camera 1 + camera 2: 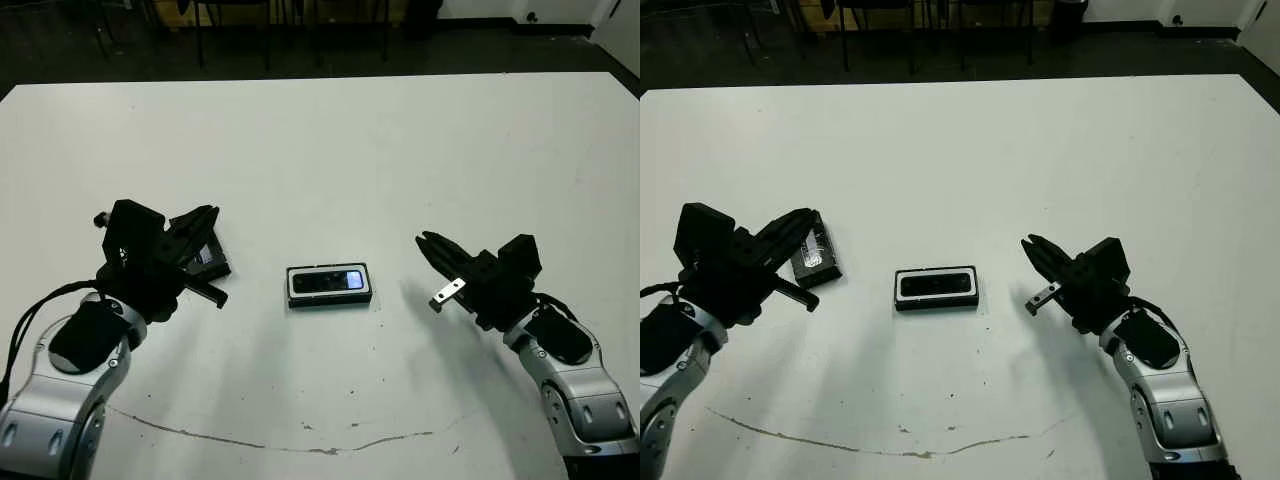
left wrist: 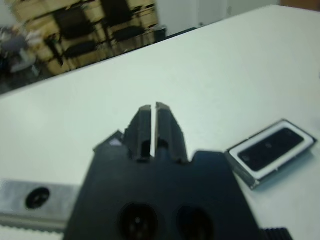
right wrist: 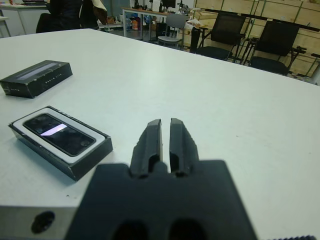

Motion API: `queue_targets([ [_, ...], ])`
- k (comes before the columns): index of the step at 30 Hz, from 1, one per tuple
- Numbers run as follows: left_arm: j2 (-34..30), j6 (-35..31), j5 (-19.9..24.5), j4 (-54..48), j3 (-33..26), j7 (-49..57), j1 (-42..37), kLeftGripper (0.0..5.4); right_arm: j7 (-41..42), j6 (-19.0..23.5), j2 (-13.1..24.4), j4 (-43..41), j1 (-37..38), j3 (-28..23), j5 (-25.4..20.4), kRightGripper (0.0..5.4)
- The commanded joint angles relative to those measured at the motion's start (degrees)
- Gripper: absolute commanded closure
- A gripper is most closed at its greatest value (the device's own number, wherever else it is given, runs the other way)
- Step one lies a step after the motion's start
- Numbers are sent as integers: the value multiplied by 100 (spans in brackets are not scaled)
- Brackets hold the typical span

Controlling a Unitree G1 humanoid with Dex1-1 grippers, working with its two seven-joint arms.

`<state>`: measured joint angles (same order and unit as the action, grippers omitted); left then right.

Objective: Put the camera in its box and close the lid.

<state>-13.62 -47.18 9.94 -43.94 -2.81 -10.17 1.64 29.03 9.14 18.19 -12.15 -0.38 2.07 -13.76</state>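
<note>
The box [image 1: 330,300] lies near the table's middle, its white lining showing as a rim around the camera [image 1: 328,281], which rests flat inside with its glossy screen up. The lid [image 1: 816,255], black with a pale strip, lies on the table to the left of the box, separate from it. My left gripper [image 1: 210,212] hovers well above the table, on the lid's near-left side, fingers shut on nothing. Well to the right of the box is my right gripper [image 1: 422,240], shut and empty, pointing past the box's far side. The right wrist view shows the box [image 3: 75,162], the camera [image 3: 57,132] and the lid [image 3: 37,77].
A thin crack or line [image 1: 300,440] runs across the white table near its front edge. Chairs and shelving [image 3: 260,40] stand beyond the far edge. Bare table surrounds the box on all sides.
</note>
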Motion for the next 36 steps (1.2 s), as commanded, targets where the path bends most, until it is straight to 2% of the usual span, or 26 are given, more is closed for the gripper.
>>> queue_targets([
  [1,665,-366,222,61,-179,459,76,540,-50,49,-19,81,-29,62,94,539],
  [5,1623,-610,347,-23,-209,1199,13,535,4,-136,-125,289,-45,99,76,540],
  [8,2013,-604,246,-25,-29,1619,-38,505,9,-233,-170,408,-62,120,86,540],
  [15,2136,225,-495,936,390,2194,-313,381,17,-224,-232,508,-79,155,79,540],
  [22,2101,450,-1438,2023,626,2777,-928,252,132,-299,-292,756,-104,176,16,540],
  [30,2305,1032,-1679,3081,459,3151,-1319,101,349,-382,-311,970,-162,195,-49,540],
  [36,2497,1020,-1679,3453,291,3468,-1657,2,379,-446,-345,1000,-169,253,-12,540],
])
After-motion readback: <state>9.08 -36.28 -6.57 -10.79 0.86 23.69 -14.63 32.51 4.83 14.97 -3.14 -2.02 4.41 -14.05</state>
